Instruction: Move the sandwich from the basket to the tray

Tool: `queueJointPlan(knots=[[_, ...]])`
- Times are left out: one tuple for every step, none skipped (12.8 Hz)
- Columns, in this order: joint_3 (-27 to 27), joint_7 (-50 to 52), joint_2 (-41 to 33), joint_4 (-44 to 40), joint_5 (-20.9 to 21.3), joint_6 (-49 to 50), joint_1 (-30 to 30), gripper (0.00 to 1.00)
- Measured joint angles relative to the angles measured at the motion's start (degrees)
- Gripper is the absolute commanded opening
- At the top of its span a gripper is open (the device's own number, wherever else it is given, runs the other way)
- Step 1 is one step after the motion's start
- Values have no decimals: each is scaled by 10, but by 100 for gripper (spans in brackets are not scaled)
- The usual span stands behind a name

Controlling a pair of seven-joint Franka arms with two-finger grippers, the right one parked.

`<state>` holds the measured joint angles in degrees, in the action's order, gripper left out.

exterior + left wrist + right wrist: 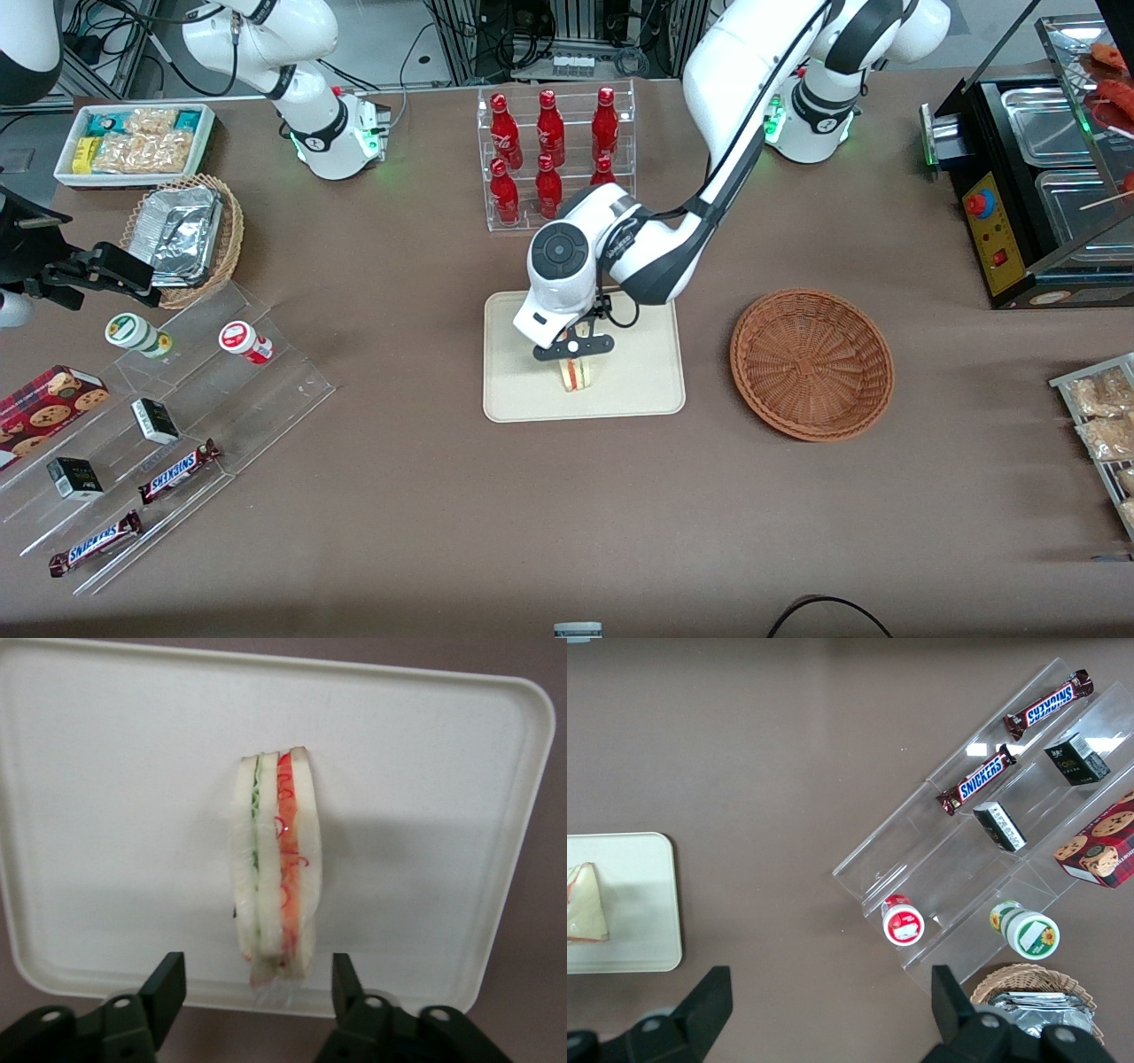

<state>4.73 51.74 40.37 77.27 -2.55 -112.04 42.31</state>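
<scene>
Cream tray (425, 771) bears sandwich (276, 864) (gripper (257, 997) open above).

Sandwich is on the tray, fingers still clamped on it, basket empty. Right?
Not quite. In the left wrist view the gripper is open, its fingers clear of the sandwich standing on the tray. The basket is empty.
</scene>
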Motion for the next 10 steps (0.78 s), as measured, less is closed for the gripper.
queueJointPlan(knots=[[-2,-2,-17,-1,0,22,-2,100],[-3,-2,-34,-2,3,46,-6,100],[-4,-3,-50,-2,10,69,-12,100],[-5,-4,-64,-2,19,90,-22,100],[-6,-6,-76,-2,25,109,-38,100],[-6,-12,-85,-2,27,128,-53,100],[-7,-19,-94,-1,29,147,-66,100],[-7,-29,-102,-1,32,160,-82,100],[-8,-51,-110,2,34,166,-99,100],[-9,-77,-121,9,34,170,-117,100]])
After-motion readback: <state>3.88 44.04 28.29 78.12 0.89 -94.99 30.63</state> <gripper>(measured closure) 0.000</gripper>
